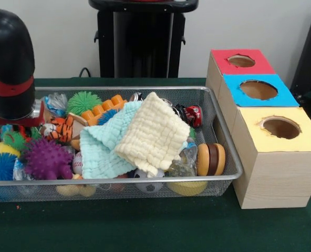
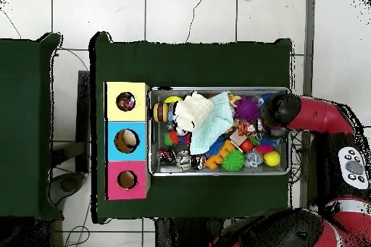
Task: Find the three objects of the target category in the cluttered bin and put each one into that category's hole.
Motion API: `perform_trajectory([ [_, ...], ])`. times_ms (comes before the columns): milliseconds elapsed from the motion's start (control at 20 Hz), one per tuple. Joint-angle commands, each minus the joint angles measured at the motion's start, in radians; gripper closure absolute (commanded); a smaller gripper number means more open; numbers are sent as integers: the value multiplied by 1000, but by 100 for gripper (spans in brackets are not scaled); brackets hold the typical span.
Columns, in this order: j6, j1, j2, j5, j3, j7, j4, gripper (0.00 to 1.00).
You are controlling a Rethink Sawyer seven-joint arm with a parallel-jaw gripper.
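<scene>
— Bin contents?
— Wire mesh basket on the green table, heaped with toys under two cloths: yellow, mint.
— Boxes?
— Three beside it: red, blue, yellow-topped, one hole each.
— Gripper?
— Over the bin's end; jaws hidden, cannot tell.

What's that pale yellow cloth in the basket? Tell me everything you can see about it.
The yellow cloth is a soft, waffle-textured washcloth, pale cream-yellow, lying rumpled on top of the pile near the middle of the wire basket. It overlaps a mint-green cloth of the same weave, and its lower edge droops over a black-and-white ball. Nothing holds it; the robot's arm is over the basket's other end. From overhead it sits toward the boxes' side.
</scene>
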Motion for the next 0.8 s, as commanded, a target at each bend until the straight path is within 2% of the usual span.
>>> perform_trajectory([
  [50, -6, 67, -151, 30, 70, -83, 207, 100],
  [150, 29, 91, -211, 82, 82, -26, 248, 100],
  [250, 56, 112, -240, 125, 90, 25, 258, 100],
  [450, 17, 130, -273, 202, 101, 101, 295, 100],
  [800, -72, 140, -282, 274, 95, 102, 334, 100],
])
